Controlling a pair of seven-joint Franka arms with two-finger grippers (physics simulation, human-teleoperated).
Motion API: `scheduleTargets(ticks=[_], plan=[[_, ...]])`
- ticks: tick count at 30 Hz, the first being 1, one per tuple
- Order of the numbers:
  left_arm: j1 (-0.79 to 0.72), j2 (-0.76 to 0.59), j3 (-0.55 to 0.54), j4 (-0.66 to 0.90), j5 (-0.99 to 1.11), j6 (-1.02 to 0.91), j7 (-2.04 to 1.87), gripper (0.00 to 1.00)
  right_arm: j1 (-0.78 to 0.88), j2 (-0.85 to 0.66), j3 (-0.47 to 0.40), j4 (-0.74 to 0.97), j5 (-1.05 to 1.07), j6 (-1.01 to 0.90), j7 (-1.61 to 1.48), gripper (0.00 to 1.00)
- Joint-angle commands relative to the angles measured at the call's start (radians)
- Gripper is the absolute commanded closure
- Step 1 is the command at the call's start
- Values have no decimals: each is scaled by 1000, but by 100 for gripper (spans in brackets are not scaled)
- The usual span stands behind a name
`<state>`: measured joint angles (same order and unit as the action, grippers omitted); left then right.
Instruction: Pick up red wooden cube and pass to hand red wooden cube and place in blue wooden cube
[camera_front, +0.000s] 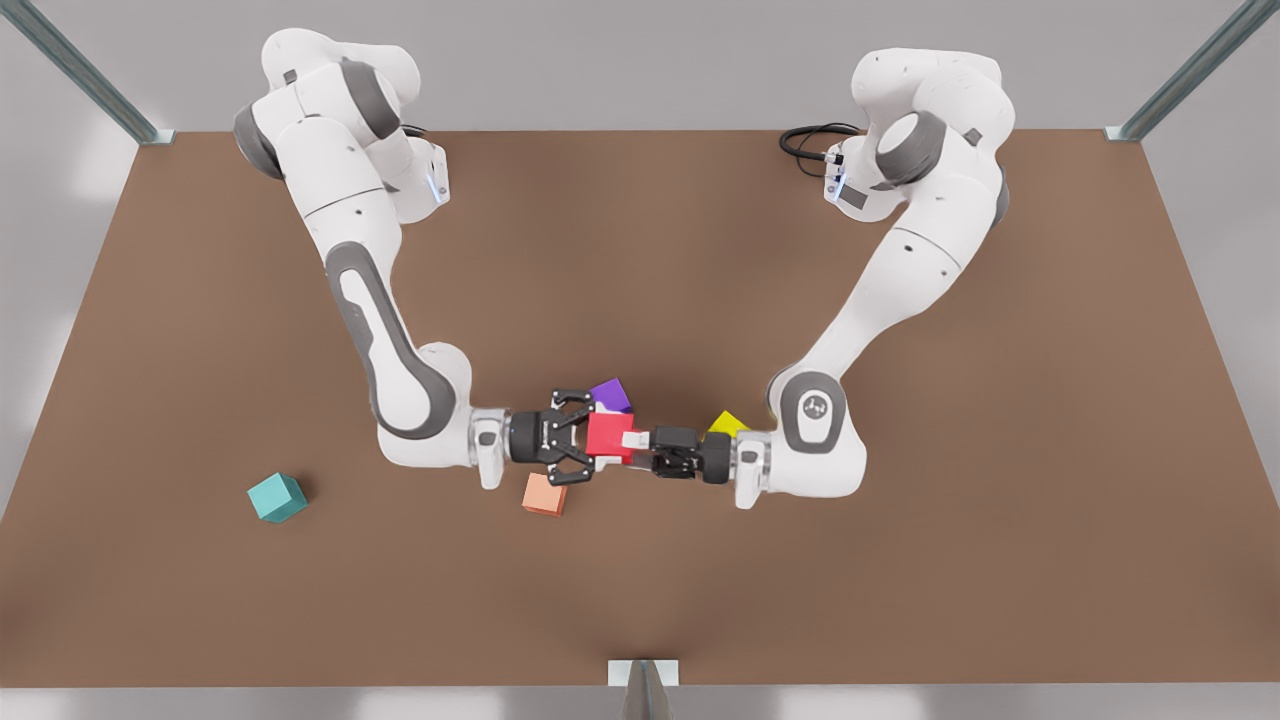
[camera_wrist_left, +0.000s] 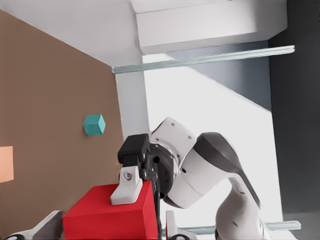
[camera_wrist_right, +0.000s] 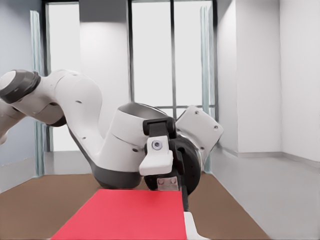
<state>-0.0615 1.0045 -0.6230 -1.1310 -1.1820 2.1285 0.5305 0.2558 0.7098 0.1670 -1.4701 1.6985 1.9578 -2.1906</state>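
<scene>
Handover in mid-air: the red wooden cube (camera_front: 608, 435) hangs above the middle of the brown table (camera_front: 900, 560), caught between two grippers that meet nose to nose. The right gripper (camera_front: 592, 438), on the arm at the front view's left, has its dark linkages spread about as wide as the cube. In the left wrist view one of its white finger pads (camera_wrist_left: 127, 190) lies flat on a face of the cube (camera_wrist_left: 107, 215). The left gripper (camera_front: 635, 445), reaching in from the front view's right, is closed to a similar width. One of its pale pads (camera_wrist_right: 156, 160) sits at the far edge of the cube (camera_wrist_right: 125, 215) in the right wrist view.

The blue wooden cube (camera_front: 277, 497), teal in colour, rests on the table well apart toward the front view's left, with nothing on it. A purple cube (camera_front: 612, 395) lies just behind the grippers, and a salmon cube (camera_front: 545, 494) just in front of the right gripper. A yellow cube (camera_front: 727, 424) peeks out behind the left wrist. A black cable (camera_front: 805, 140) loops at the table's far edge.
</scene>
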Motion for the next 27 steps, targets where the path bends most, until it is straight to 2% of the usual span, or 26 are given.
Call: scheduleTargets(ticks=[1,3,5,6,7,8,9,11,13,14,15,16,17,18,24,27], plan=[[40,-3,0,-6,19,-87,-7,0,-23,-7,0,-6,-13,-8,6,51],[100,-6,-1,-13,67,-162,-15,0,-87,-23,-6,-13,-112,-43,23,51],[161,-29,-1,-6,243,-268,-90,0,-179,-65,-11,-39,-425,-53,173,50],[198,-33,9,43,451,-482,-449,0,-231,-89,-12,-67,-604,-53,225,50],[198,-44,0,158,793,-657,-517,0,-273,-107,-14,-70,-772,-69,310,50],[210,-121,11,185,1117,-792,-521,0,-308,-128,-24,-70,-974,-89,416,50],[218,-182,9,185,1410,-848,-529,0,-320,-161,-63,-72,-1115,-102,439,50],[221,-227,11,185,1641,-915,-531,0,-319,-188,-129,-70,-1344,-96,526,50],[275,-285,-30,185,1622,-1001,-535,0,-320,-191,-169,-69,-1496,-34,643,50],[180,-496,185,-36,1524,-865,-537,0,-319,-187,-179,-69,-1545,3,707,50],[-60,-754,592,-363,1250,-576,-528,0,-319,-178,-187,-69,-1589,68,742,50],[-52,-787,603,-357,1233,-643,-451,0,-317,-170,-195,-69,-1648,107,793,50],[-54,-750,597,-253,1231,-722,-455,0,-319,-165,-198,-69,-1706,151,827,50],[-58,-725,597,-239,1234,-733,-457,0,-317,-164,-208,-69,-1714,170,838,50],[-60,-716,577,-225,1230,-702,-449,0,-319,-141,-228,-131,-1738,346,965,50],[-55,-713,577,-228,1222,-706,-448,0,-322,-119,-227,-139,-1728,374,970,50]])
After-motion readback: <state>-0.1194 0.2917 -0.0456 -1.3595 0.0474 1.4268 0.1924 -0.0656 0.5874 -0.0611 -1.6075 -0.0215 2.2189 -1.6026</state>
